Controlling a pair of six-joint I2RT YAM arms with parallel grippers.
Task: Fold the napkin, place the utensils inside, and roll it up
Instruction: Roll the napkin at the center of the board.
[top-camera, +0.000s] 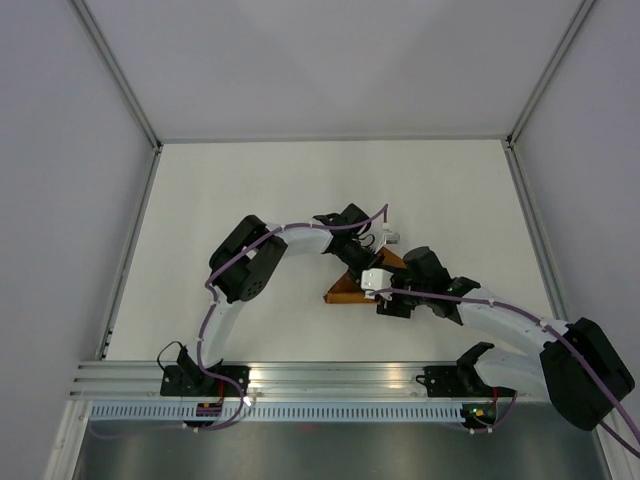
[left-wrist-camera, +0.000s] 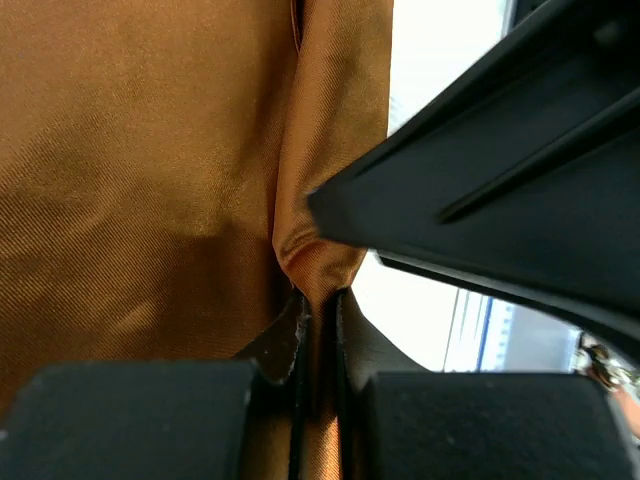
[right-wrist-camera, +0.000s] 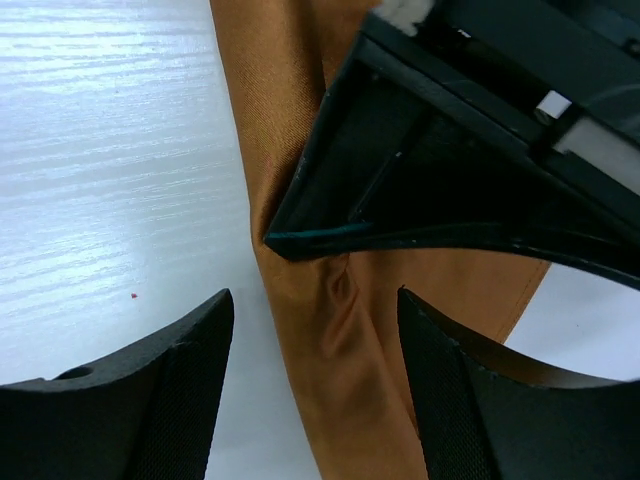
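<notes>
Orange-brown fabric napkin (top-camera: 345, 291) was bunched into a small wedge near the middle of the flat white table (top-camera: 250, 190), and both arms were crowded right over it! The white-and-black left arm (top-camera: 250, 265) reached in from the left and the white-and-black right arm (top-camera: 520, 325) from the right. Their wrists nearly met above the cloth, so only part of the orange showed in the overhead view. Down at the wrists, the black two-finger left gripper (left-wrist-camera: 318, 305) was clamped tight, a raised ridge of the napkin pinched between its fingers, smooth cloth spreading off beside it. The black two-finger right gripper (right-wrist-camera: 315, 335) was spread wide, jaws standing either side of a narrow folded strip of cloth without visibly touching it. The left gripper's tip met the fabric just ahead. A small pucker (right-wrist-camera: 340, 285) sat in the cloth right at that tip.
</notes>
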